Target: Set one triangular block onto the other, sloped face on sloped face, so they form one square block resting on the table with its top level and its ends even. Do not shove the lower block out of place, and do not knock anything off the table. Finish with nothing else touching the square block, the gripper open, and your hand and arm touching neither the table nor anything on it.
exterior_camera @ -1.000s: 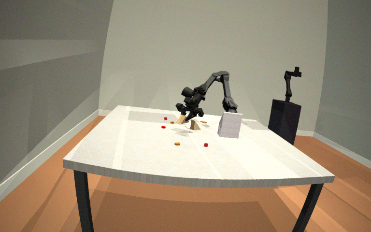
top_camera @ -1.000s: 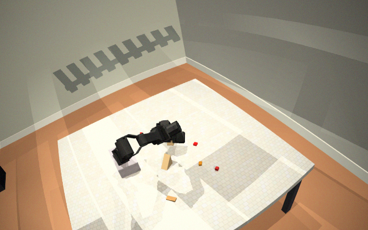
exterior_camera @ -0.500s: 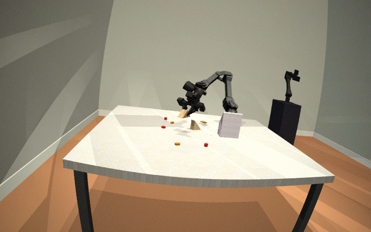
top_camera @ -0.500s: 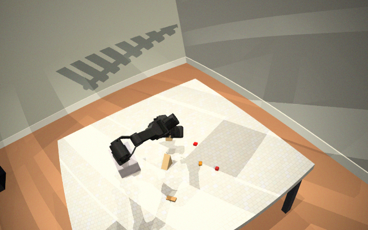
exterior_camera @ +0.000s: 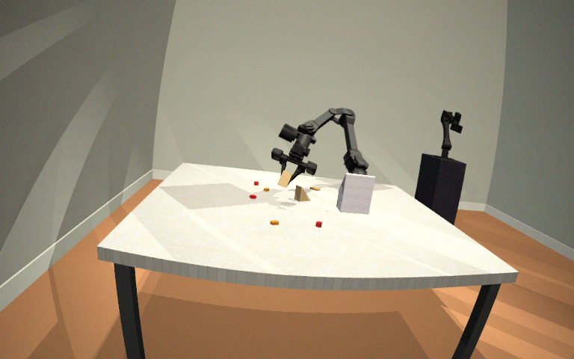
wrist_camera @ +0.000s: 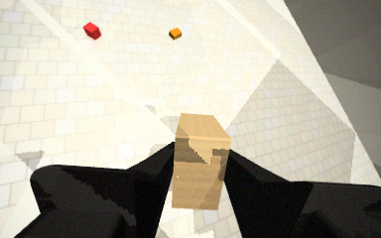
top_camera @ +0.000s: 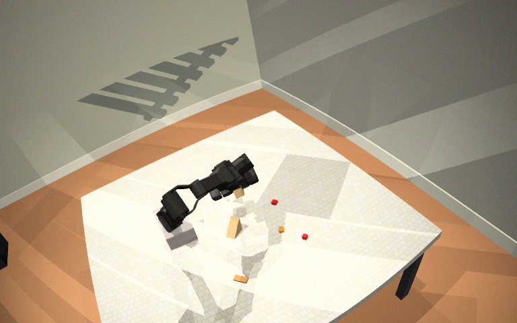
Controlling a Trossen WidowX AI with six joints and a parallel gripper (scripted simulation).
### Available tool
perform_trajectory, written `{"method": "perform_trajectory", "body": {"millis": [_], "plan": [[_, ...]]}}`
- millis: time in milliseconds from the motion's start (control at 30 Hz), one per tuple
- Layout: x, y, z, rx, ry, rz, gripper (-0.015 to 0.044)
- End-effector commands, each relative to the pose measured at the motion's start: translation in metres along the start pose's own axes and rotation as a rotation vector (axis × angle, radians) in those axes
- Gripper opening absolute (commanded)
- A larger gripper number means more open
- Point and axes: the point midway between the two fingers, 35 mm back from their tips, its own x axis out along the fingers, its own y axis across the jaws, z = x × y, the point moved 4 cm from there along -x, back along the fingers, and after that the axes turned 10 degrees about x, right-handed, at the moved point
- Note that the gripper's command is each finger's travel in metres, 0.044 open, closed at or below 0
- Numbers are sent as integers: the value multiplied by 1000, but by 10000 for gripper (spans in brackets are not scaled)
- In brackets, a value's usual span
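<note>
My gripper (top_camera: 238, 188) (exterior_camera: 290, 173) (wrist_camera: 197, 148) is shut on a tan triangular block (top_camera: 239, 192) (exterior_camera: 284, 179) (wrist_camera: 200, 164) and holds it tilted, a little above the white table (top_camera: 342, 243) (exterior_camera: 220, 249). The other tan triangular block (top_camera: 233, 227) (exterior_camera: 301, 194) rests on the table with its slope up. It lies just to the right of the held block in the exterior view. The two blocks are apart. The wrist view does not show the resting block.
Small red cubes (top_camera: 274, 202) (top_camera: 304, 236) (exterior_camera: 318, 224) (wrist_camera: 92, 30) and orange pieces (top_camera: 281, 229) (top_camera: 240, 278) (exterior_camera: 274, 222) (wrist_camera: 175, 33) lie scattered around. A pale grey box (top_camera: 182, 237) (exterior_camera: 356, 193) bears the arm's base. A black pedestal (exterior_camera: 440, 186) stands beyond the table.
</note>
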Motion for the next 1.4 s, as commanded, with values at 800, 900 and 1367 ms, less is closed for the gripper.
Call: {"method": "perform_trajectory", "body": {"millis": [800,900,1367], "plan": [[7,-5,16,-886,167,228,0],[7,-5,17,-982,178,259,0],[8,-8,26,-1426,207,419,0]]}}
